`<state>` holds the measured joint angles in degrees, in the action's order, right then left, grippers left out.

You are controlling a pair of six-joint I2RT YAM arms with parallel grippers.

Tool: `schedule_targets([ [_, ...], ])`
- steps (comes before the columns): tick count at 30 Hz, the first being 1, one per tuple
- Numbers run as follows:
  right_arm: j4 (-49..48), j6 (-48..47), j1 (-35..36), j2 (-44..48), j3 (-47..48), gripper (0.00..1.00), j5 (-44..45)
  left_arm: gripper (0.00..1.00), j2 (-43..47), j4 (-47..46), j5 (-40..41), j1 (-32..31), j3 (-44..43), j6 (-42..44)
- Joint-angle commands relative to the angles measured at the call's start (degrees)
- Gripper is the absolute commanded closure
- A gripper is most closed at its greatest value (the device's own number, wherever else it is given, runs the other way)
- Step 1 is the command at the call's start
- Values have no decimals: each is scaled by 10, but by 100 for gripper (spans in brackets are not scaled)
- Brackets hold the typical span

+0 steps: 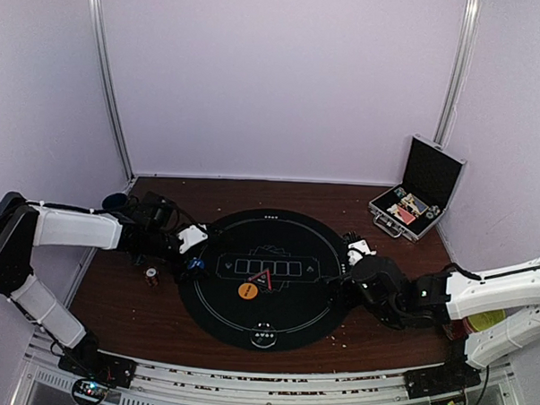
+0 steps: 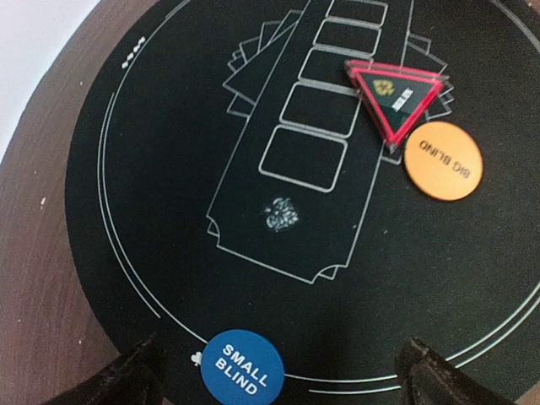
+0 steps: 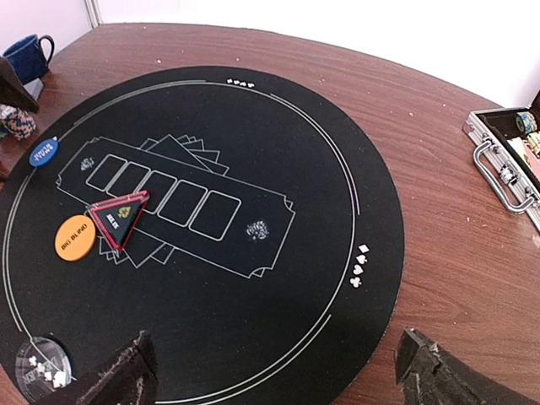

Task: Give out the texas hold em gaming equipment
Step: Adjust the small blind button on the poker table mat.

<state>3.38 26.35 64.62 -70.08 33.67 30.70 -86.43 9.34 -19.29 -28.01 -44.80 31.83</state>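
A black round mat (image 1: 265, 278) lies mid-table. On it are a red triangle marker (image 1: 262, 279) and an orange "BIG BLIND" disc (image 1: 246, 291). A blue "SMALL BLIND" disc (image 2: 243, 367) lies flat at the mat's left rim. My left gripper (image 2: 278, 384) hangs open over it, and the disc sits between the fingers, nearer the left one, touching neither. A few striped poker chips (image 1: 151, 274) stand on the wood left of the mat. My right gripper (image 3: 278, 380) is open above the mat's right edge with nothing between its fingers. The triangle (image 3: 120, 219) and orange disc (image 3: 74, 237) show far to its left.
An open silver-edged black case (image 1: 418, 191) with chips (image 3: 526, 122) inside stands at the back right. A dark blue mug (image 1: 115, 200) is at the back left. A clear round disc (image 1: 263, 337) rests on the mat's near edge. White walls enclose the table.
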Motion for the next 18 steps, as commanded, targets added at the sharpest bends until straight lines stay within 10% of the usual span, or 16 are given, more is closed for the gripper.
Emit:
schedule_targets([
  [1,-25,9,1,18,-9,0,13,2,-31,-48,76,-3,-8,-10],
  [18,-26,7,1,28,-14,0,23,2,-81,-95,162,-12,-15,-41],
])
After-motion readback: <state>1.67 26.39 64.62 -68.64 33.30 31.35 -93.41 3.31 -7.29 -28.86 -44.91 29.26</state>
